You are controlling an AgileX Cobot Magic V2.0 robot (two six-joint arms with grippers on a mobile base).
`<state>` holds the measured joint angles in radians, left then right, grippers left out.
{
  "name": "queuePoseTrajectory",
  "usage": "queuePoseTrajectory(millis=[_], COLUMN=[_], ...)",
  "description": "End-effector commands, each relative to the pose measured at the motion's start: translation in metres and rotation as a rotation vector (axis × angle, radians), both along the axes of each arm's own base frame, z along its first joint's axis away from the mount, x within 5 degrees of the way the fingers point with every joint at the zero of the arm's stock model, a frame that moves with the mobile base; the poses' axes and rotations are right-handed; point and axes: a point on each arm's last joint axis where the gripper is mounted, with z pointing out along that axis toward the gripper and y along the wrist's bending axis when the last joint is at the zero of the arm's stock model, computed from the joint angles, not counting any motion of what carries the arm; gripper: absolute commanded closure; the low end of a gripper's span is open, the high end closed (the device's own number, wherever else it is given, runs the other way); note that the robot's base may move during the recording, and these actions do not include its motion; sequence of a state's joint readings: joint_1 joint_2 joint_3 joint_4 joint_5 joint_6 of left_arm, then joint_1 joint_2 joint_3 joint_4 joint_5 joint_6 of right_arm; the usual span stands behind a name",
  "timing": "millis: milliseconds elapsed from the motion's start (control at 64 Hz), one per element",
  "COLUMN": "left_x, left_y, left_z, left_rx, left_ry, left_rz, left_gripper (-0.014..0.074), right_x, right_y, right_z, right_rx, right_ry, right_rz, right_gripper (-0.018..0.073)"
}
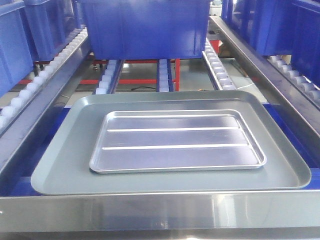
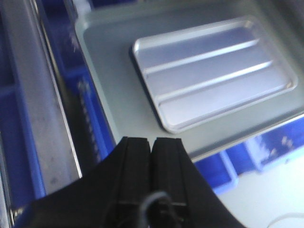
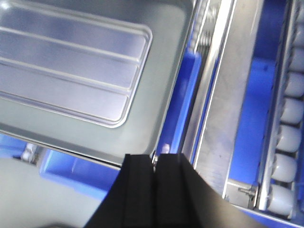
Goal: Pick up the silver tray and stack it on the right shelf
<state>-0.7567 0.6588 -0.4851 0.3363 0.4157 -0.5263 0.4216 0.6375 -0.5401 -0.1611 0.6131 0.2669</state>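
Nothing appears done yet: the shiny rectangular ridged silver tray point(image 1: 177, 142) lies flat inside the larger matte grey-green tray point(image 1: 60, 170), ungrasped. Left gripper point(image 2: 152, 142) and right gripper point(image 3: 156, 159) are clenched, empty. The right wrist view shows the roller-railed steel right shelf point(image 3: 285, 137) at three o'clock.

Bright, even light from overhead in the front view, sharp enough, with soft glare across the silver tray point(image 1: 177, 141) and a pale sheen along the front bar point(image 1: 160, 210). Colours lean cold and blue. Both wrist views are soft and smeared: the left gripper point(image 2: 152, 145) and right gripper point(image 3: 156, 161) loom as dark, featureless blurs, highlights washing out the metal.
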Motion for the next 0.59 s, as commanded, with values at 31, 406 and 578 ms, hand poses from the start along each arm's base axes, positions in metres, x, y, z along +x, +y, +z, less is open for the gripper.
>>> queuePoseTrajectory(millis=[31, 406, 578], left_x=[-0.020, -0.068, -0.068], left_y=[0.016, 0.061, 0.061], left_z=[0.033, 0.056, 0.056], left_rx=[-0.165, -0.380, -0.380], left_ry=[-0.187, -0.415, -0.415], left_rz=[-0.028, -0.027, -0.027], left_gripper=[0.0697, 0.0697, 0.0697], right_x=[-0.020, -0.080, -0.080], right_y=[-0.009, -0.036, -0.036], right_z=[0.025, 0.046, 0.046], right_rx=[0.036, 0.159, 0.158], right_ry=[-0.232, -0.531, -0.530], right_rz=[0.030, 0.021, 0.021], right_gripper=[0.0510, 0.0510, 0.0510])
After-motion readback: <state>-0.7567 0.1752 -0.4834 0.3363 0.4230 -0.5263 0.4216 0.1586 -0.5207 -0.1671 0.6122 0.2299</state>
